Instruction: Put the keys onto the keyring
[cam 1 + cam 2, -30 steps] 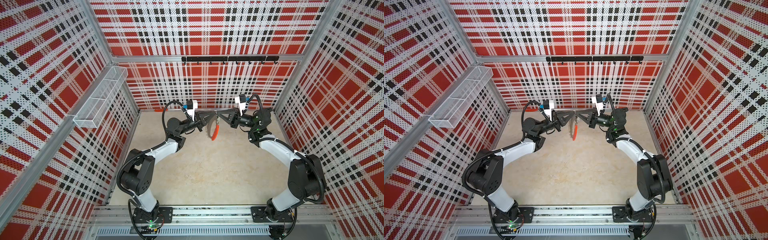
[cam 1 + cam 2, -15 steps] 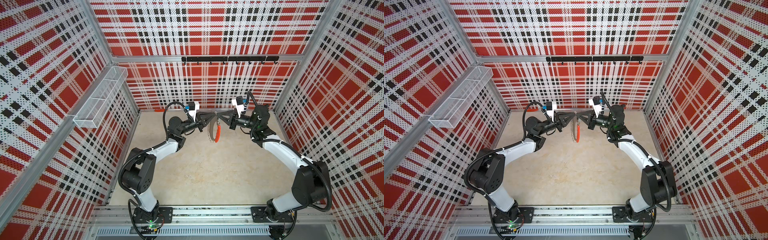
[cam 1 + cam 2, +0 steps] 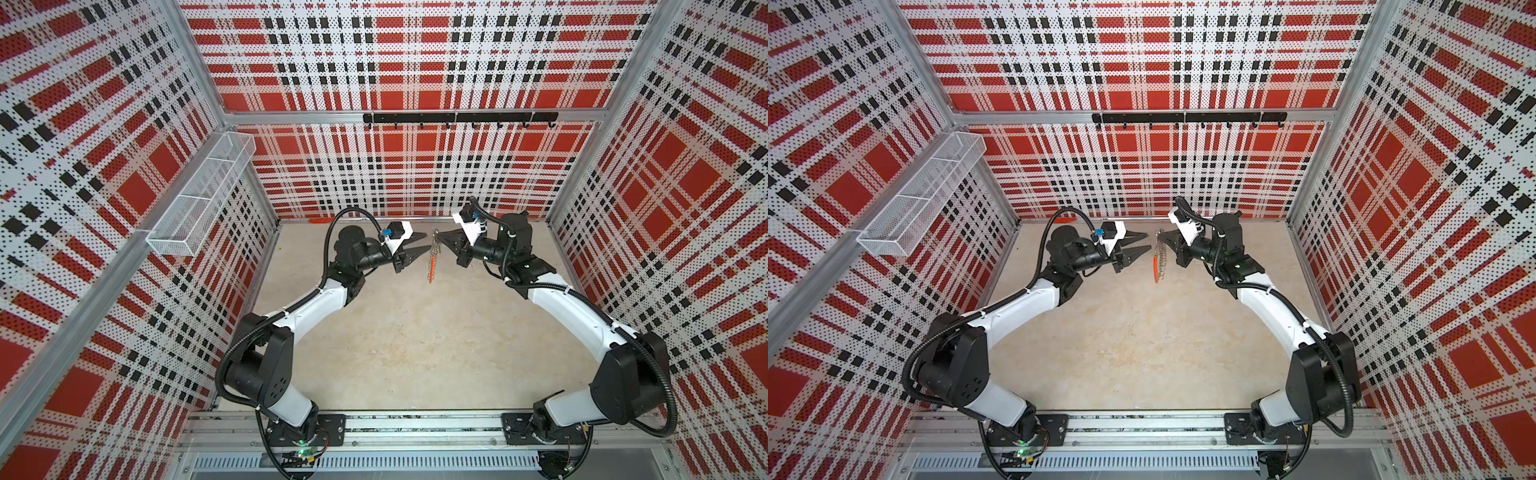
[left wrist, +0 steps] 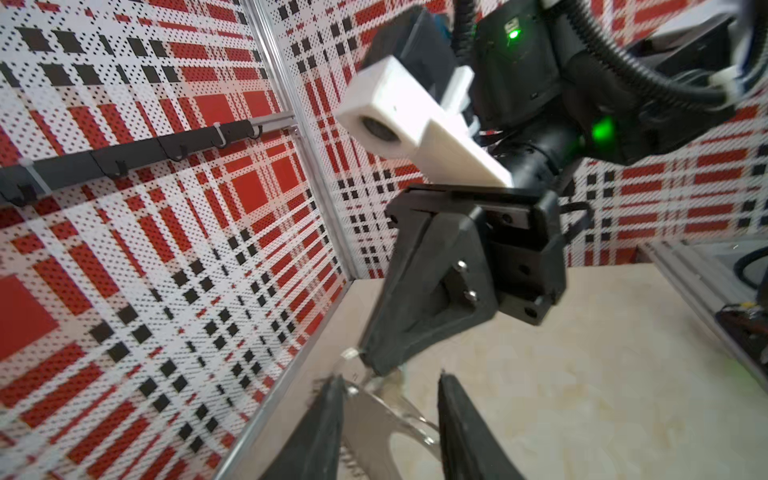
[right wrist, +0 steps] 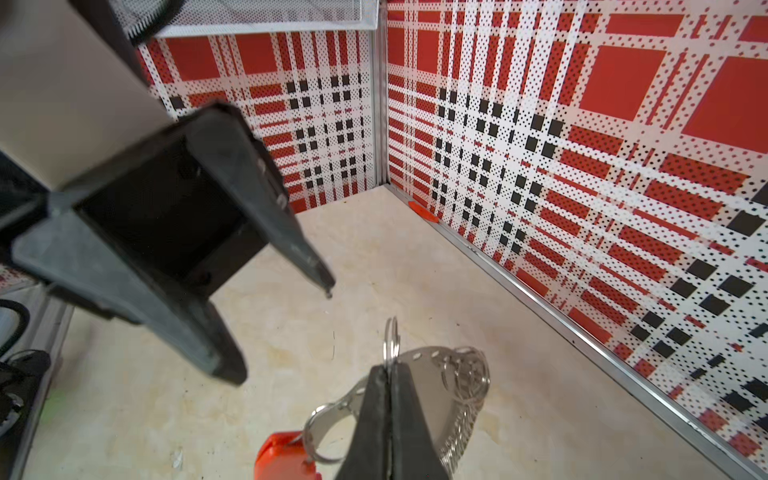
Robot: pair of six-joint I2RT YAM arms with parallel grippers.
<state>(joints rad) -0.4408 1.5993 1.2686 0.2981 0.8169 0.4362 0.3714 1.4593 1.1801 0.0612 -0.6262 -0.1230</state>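
Right gripper (image 5: 390, 370) pressed together, raised over table (image 3: 415, 332), pinching top edge of keyring (image 5: 432, 376). Ring hangs below it, probably so rim clips face partner arm. Left gripper (image 3: 428, 242) spread, just beside ring, holding nothing. Small orange-red strip (image 3: 322, 220) at wall foot behind left gripper, no obstruction. Keys not visible anywhere.

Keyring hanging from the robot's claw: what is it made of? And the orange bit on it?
The keyring, pinched in the right gripper, looks like metal: a flat, shiny, silvery band with punched slots, carrying thin wire rings that glint the same way. The orange piece is probably plastic: one solid colour, smooth, with only a soft sheen.
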